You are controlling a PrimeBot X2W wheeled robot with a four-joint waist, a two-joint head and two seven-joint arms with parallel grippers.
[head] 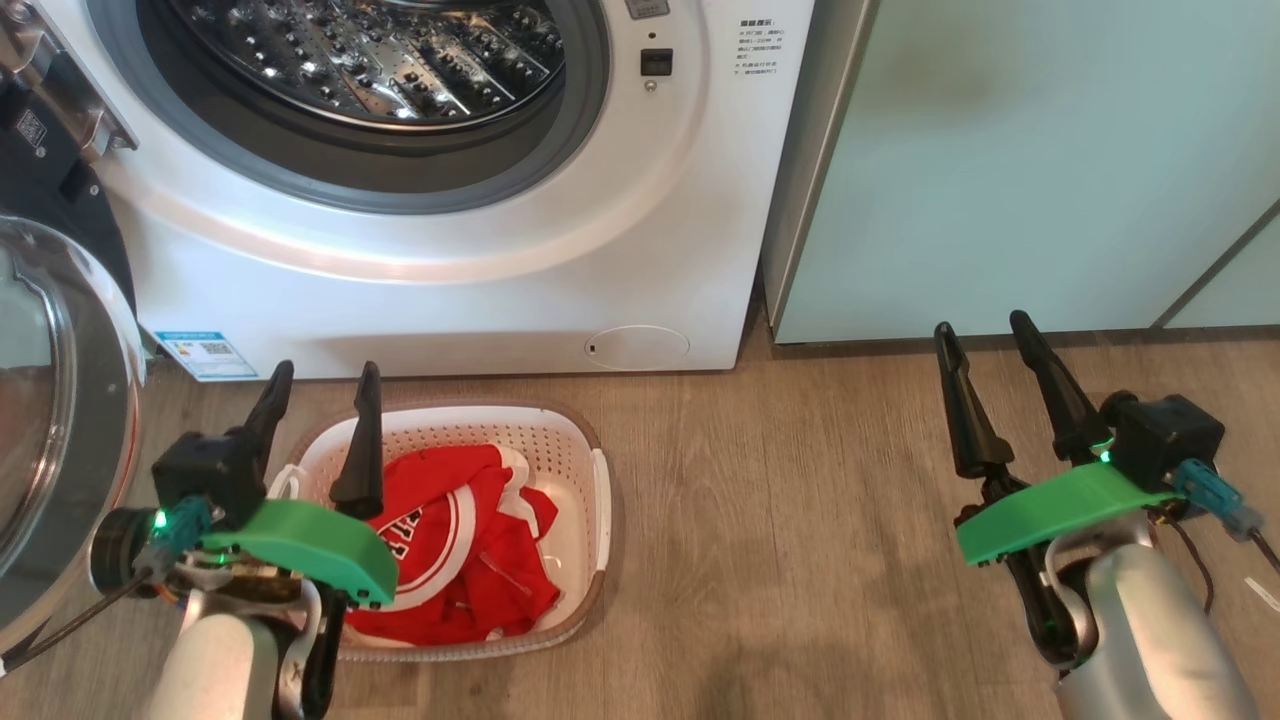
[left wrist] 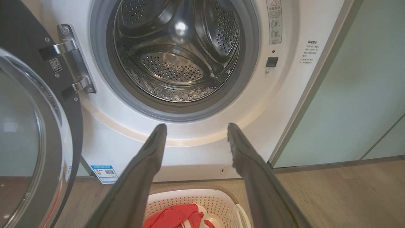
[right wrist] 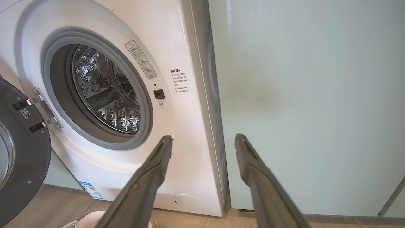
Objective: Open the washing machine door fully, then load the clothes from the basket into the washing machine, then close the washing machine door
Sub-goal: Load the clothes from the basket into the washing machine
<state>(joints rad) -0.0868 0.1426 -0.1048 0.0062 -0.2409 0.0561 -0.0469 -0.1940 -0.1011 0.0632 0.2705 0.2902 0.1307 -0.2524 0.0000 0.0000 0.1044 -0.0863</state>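
The white washing machine (head: 480,290) stands ahead, its steel drum (left wrist: 177,57) bare. Its door (head: 50,420) is swung wide to the left, glass bowl facing me, hinge (left wrist: 74,60) in plain sight. On the floor before the machine sits the cream basket (head: 575,440) holding red clothes (head: 470,540) with white trim. My left gripper (head: 325,375) hovers open over the basket's left rear corner, nothing between its fingers. Out over bare floor at the right, my right gripper (head: 985,325) is open too. The left wrist view has the basket (left wrist: 202,199) and clothes (left wrist: 177,217) at the bottom.
A pale mint-green cabinet (head: 1020,170) stands right of the machine, close against its side. Wooden floor (head: 800,520) stretches between the basket and my right arm. A blue label sticker (head: 205,355) marks the machine's lower left front.
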